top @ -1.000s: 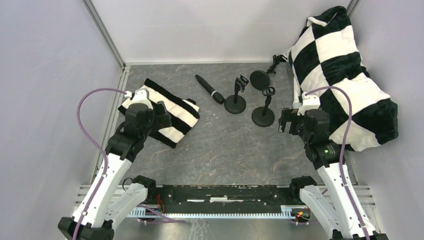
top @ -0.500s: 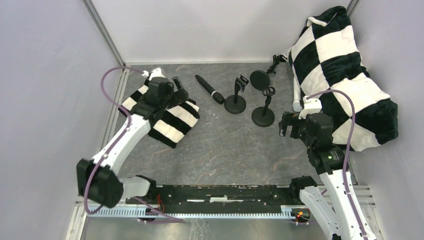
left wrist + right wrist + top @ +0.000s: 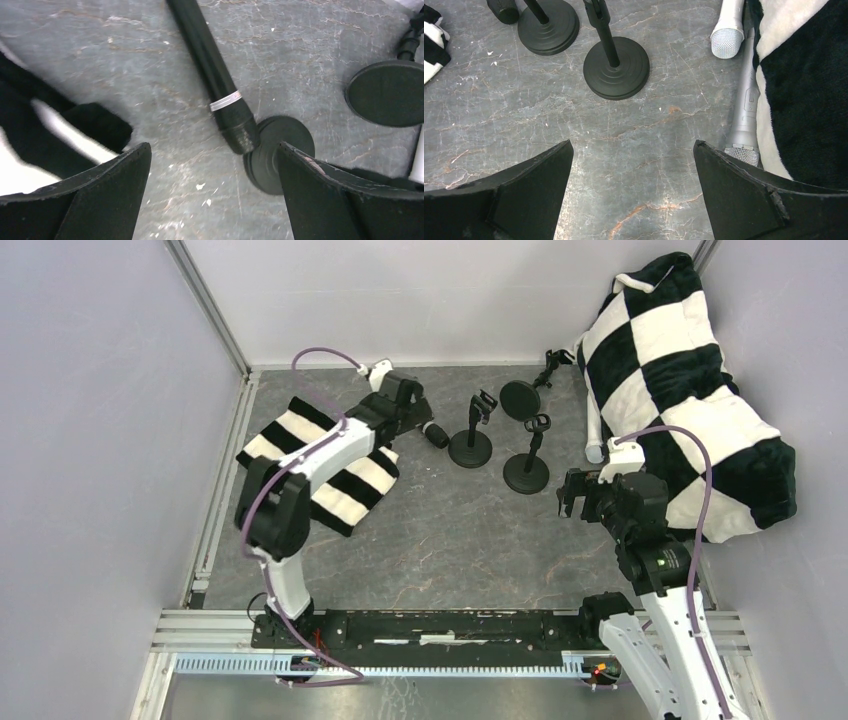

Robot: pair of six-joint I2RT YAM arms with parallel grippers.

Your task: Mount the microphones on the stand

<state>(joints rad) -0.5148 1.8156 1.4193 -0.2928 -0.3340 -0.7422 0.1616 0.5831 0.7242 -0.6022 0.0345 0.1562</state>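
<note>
Fingers of the left gripper [image 3: 214, 147] stand spread wide over the middle of the table's [image 3: 450, 540] far edge and grasp nothing. Between them, in the wrist view, lies the head end of the black microphone [image 3: 210, 75] with its silver ring, flat on the grey marbled surface; neither finger touches it. The rounded head rests right against the round base of one stand [image 3: 280, 160], though actual contact cannot be made out. From above, the left arm covers most of the microphone's body.

Fingers of the right gripper [image 3: 632, 145] are also wide apart and empty, held above bare table near the right edge. A second upright stand [image 3: 616, 67] is ahead of it, just beside the first. A third stand [image 3: 520, 400] lies tipped over toward the far right corner, its disc base facing up.

Along the right edge, the white microphone [image 3: 730, 25] and the silver-grey microphone [image 3: 746, 100] lie flat, end to end, tucked against a black-and-white checkered plush cushion [image 3: 690, 390]. A black-and-white striped cloth [image 3: 340, 470] lies near the left edge, partly under the left arm.

No microphone sits in any stand's clip.
</note>
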